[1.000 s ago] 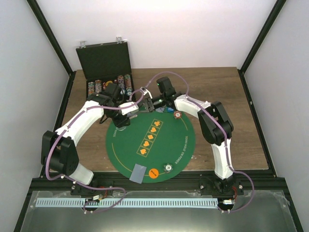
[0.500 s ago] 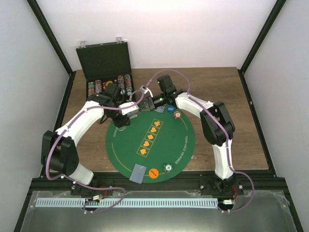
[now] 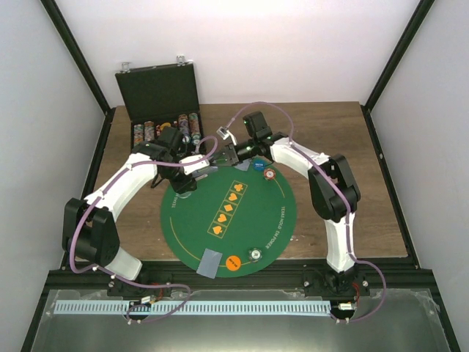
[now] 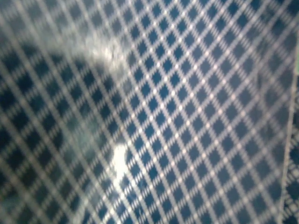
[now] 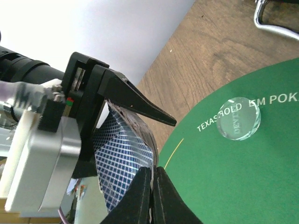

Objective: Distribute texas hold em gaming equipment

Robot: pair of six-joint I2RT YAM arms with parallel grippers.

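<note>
The right gripper (image 5: 153, 171) has its two black fingers pressed together at the bottom centre of the right wrist view. They nip the lower edge of the playing cards (image 5: 122, 161), whose blue-lattice backs bow up and to the left. Whether one card or several sits in that pinch cannot be told.

Above it, in the left half of the same view, the left gripper (image 3: 204, 163) has the same playing cards between its part-open fingers. One black wedge-shaped finger (image 5: 135, 100) lies over them, and the other finger is hidden behind them. The left wrist view is filled edge to edge with their blurred lattice pattern.

To the right of the pinch, a clear disc (image 5: 239, 119) lies flat on the green mat (image 5: 243, 186), beside the mat's white lettering.

In the overhead view the two grippers meet tip to tip above the mat's upper-left rim, a little above the centre of the frame. Just to their right, at the mat's upper rim, a blue disc (image 3: 259, 166) and a red-and-white disc (image 3: 270, 174) lie near each other. At the mat's lower edge lies a single card (image 3: 211, 262), back up. An orange disc (image 3: 233, 262) is just beside it, and a silvery disc (image 3: 256, 254) is a little further right.

In the upper left, a black case (image 3: 157, 88) stands open on the wooden table (image 3: 330, 139), with rows of discs (image 3: 165, 130) inside.
</note>
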